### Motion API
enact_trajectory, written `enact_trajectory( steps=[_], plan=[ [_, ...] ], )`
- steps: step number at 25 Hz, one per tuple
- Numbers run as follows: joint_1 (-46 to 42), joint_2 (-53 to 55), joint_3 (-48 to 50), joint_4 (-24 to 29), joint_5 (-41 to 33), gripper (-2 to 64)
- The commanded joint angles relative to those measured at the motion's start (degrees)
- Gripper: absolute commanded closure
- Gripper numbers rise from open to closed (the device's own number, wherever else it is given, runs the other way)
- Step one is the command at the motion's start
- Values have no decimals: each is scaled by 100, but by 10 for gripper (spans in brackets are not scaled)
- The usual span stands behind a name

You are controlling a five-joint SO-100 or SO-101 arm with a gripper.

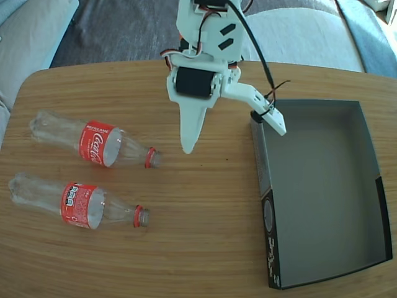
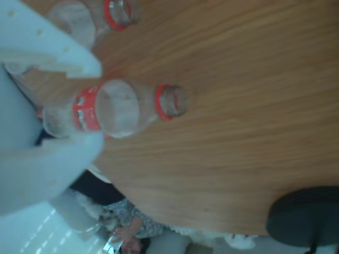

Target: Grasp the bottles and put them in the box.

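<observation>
The hand [image 1: 232,136] hangs spread wide and empty just left of the box [image 1: 263,171], presumably readied for a grasp; both bottles [image 1: 93,144] [image 1: 77,203] lie on the counter [image 1: 205,211] well left of the box, necks pointing toward it; nothing is boxed yet.

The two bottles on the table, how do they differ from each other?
In the fixed view, the upper bottle lies nearer the pincer; the lower bottle lies nearer the table's front edge. The upper bottle's label shows white Coca-Cola script; the lower bottle's label shows small dark print. Both are clear, capless, red-ringed, lying on their sides with necks toward the box.
</observation>
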Motion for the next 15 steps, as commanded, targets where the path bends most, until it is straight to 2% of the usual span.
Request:
enact_trajectory(
  steps=[1,6,9,13,15],
  plan=[
    [-18,-492,-853,343,-211,476],
    [26,-1160,-1960,1195,-976,396],
    [422,-1433,-2417,1547,-1248,333],
    [1063,-1731,-2760,1890,-1318,238],
    [1406,-1828,-2918,2048,-1310,212]
  ],
)
